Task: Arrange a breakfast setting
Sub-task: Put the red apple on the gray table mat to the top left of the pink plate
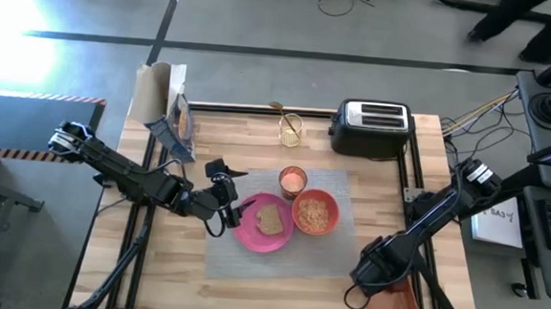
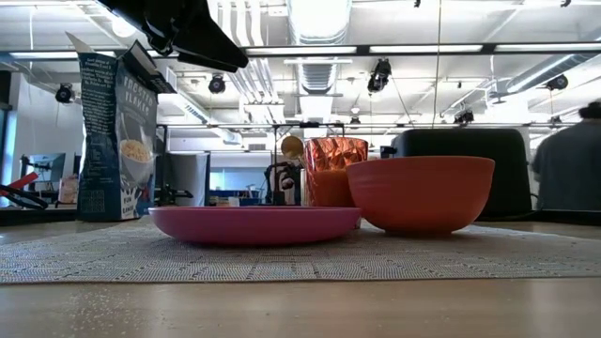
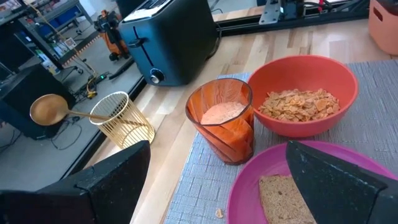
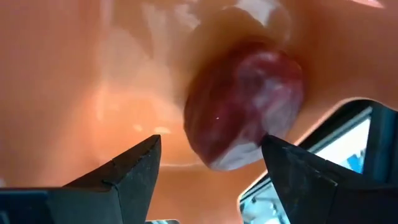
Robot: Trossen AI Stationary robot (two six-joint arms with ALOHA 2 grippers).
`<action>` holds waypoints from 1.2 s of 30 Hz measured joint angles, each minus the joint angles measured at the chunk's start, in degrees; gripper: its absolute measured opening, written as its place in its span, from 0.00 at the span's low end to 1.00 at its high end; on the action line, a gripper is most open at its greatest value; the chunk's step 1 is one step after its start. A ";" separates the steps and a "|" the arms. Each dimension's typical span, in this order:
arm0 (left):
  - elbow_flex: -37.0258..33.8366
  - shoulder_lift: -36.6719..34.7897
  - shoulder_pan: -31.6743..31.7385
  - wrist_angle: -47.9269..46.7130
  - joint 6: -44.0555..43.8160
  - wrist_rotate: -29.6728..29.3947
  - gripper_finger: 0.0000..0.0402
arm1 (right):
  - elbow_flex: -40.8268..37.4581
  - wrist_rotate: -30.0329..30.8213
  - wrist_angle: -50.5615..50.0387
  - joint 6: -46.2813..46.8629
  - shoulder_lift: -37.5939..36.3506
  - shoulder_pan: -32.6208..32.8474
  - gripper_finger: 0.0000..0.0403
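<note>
Grey placemat point(image 1: 279, 246) already carries the pink plate point(image 1: 252, 232) with toast slice point(image 1: 271, 219), cereal-filled orange bowl point(image 1: 315, 213) and orange cup point(image 1: 293, 180). Still unplaced, the red apple point(image 4: 245, 102) lies in the orange tray point(image 4: 93, 74), just ahead of the right gripper point(image 4: 211, 165), fingers spread. Beside the plate, the left gripper point(image 1: 223, 197) hovers spread.

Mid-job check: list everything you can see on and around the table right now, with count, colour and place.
placemat: 1, grey, table centre
plate: 1, pink, on placemat
toast: 1, brown, on plate
bowl: 1, orange, holds cereal, beside plate
cup: 1, orange, behind plate
apple: 1, red, inside tray
tray: 1, orange, front right corner
toaster: 1, black-silver, back
cereal bag: 1, blue, back left
left hand: open, at plate
right hand: open, over apple
</note>
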 joint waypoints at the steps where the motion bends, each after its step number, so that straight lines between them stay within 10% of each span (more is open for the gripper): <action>1: 0.00 0.00 0.00 0.01 0.00 0.00 0.89 | 0.70 0.61 -0.09 -0.55 0.04 0.03 0.67; 12: -0.02 0.00 0.00 0.62 0.25 0.32 0.89 | 9.87 7.11 -6.98 -0.19 0.11 0.21 0.66; 36: -0.02 0.00 0.00 0.63 0.40 1.59 0.89 | -1.76 5.82 5.21 -1.08 -0.04 0.50 0.65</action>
